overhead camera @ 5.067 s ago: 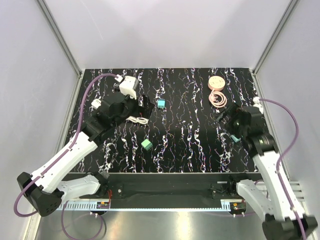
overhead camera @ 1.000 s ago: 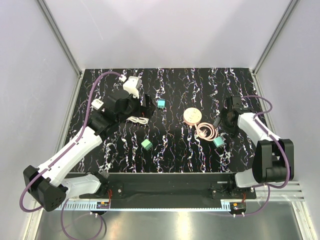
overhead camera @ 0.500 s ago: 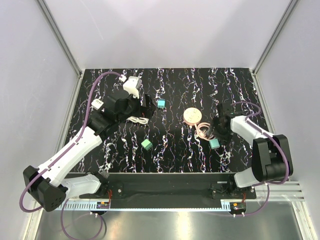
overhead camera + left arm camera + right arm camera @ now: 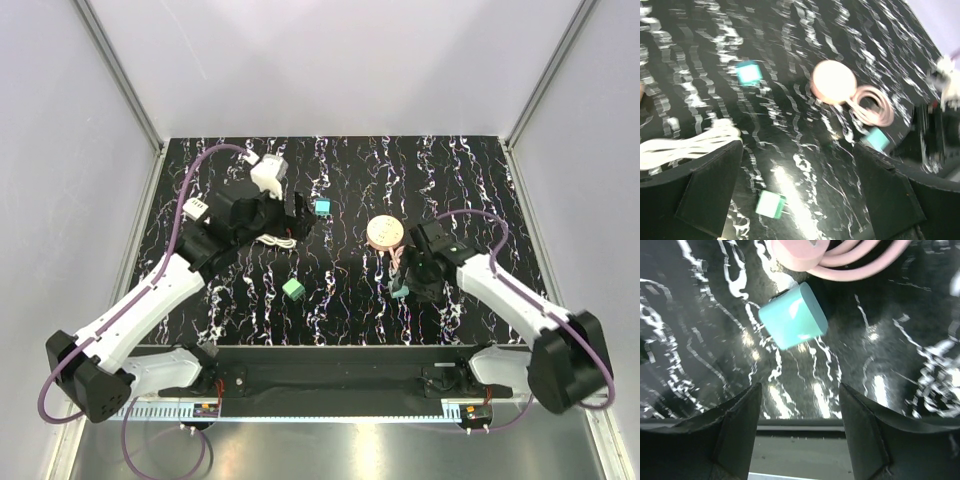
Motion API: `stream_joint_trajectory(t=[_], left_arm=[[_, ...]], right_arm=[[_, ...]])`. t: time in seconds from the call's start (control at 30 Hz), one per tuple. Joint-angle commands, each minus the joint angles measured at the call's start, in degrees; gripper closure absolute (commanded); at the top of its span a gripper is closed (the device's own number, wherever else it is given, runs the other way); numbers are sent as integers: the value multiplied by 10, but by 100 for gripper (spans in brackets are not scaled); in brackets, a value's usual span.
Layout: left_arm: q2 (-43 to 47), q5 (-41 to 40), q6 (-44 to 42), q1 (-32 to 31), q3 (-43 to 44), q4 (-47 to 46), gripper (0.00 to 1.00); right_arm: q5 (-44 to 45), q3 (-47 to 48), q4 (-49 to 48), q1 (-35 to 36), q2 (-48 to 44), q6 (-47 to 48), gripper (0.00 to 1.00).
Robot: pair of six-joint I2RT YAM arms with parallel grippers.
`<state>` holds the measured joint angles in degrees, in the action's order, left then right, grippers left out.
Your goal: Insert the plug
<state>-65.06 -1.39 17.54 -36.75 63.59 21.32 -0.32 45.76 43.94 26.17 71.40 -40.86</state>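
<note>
- Right gripper: jaws spread, gripping nothing. It is lowered over the teal block, which lies on the table just ahead of the fingertips, presumably lined up for a pinch.
- The block sits just beside the coiled pink cable, near the round pink socket.
- Left gripper: jaws wide apart, empty, hovering by a white cable, clear of the work.

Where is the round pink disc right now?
Top view: the round pink disc lies right of centre on the black marbled table, with the coiled pink cable directly nearer the arms.
</note>
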Motion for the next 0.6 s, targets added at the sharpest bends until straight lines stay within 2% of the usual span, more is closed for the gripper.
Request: stream_joint_trajectory(t=[0.0,0.03,0.1,0.17,0.2,0.27,0.43,0.57], left_arm=[[-24,83,-41,-35,25,-16,3],[-47,105,-54,-44,30,-15,4],[-78,127,-69,-63,42,-8,7],[-128,163,-78,-73,67,1,9],[-143,174,-93,-77,77,12,10],[-183,185,-112,-94,101,20,12],[-254,127,-199,-147,127,23,14],[-322,67,-261,-228,157,25,14]], right_arm=[[57,45,61,-2,-59,-11,28],[105,56,70,-7,-65,-5,27],[131,86,83,-65,-79,9,27],[69,113,72,-137,-86,49,27],[48,123,69,-205,-96,59,26],[30,152,66,-243,-112,63,24],[-19,183,43,-285,-159,47,23],[-87,201,45,-296,-158,56,23]])
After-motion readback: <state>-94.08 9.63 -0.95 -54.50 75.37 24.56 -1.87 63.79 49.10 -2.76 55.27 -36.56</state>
